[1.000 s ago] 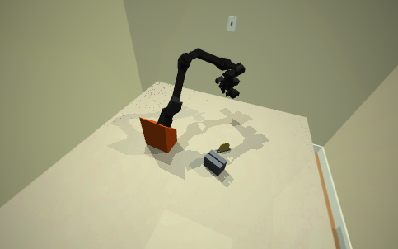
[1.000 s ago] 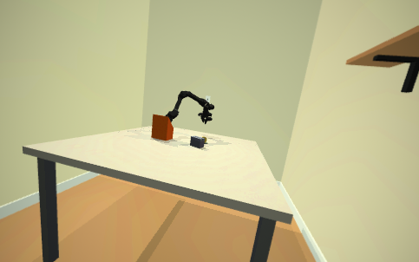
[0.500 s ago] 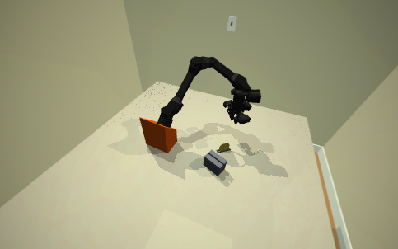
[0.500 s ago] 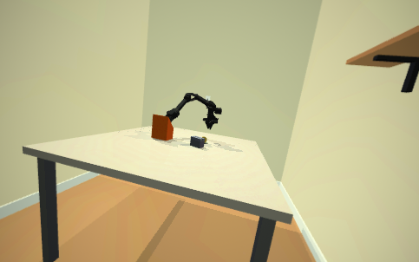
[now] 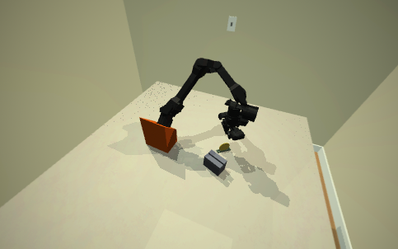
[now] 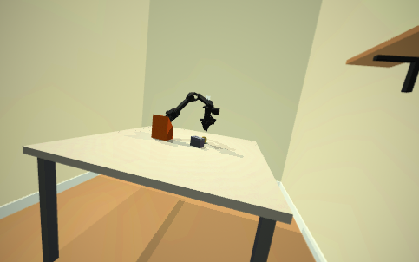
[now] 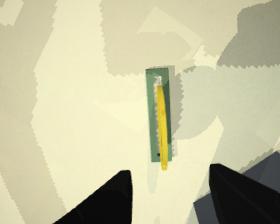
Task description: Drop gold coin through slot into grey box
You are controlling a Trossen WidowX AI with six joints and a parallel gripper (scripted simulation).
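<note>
The gold coin [image 5: 224,147] [image 6: 205,140] [image 7: 162,125] stands on its edge in the dark-green holder [image 5: 218,152] [image 7: 150,85]. In the wrist view it shows edge-on as a thin yellow strip. The closed grey box [image 5: 214,162] [image 6: 197,141] [image 7: 271,182] stands beside the holder, its lid slot showing as a dark line in the top view. My gripper [image 7: 170,177] points down above the coin, open, with nothing between its fingers. In the wrist view the coin lies ahead of the gap between the fingertips, and the right finger covers part of the box.
An orange block [image 5: 157,137] [image 6: 162,127] with a slanted side stands at the arm's base, left of the box. The arm arches over from there. The table [image 5: 101,198] [image 6: 128,160] has its right edge beyond the coin. A shelf [image 6: 402,43] is on the right wall.
</note>
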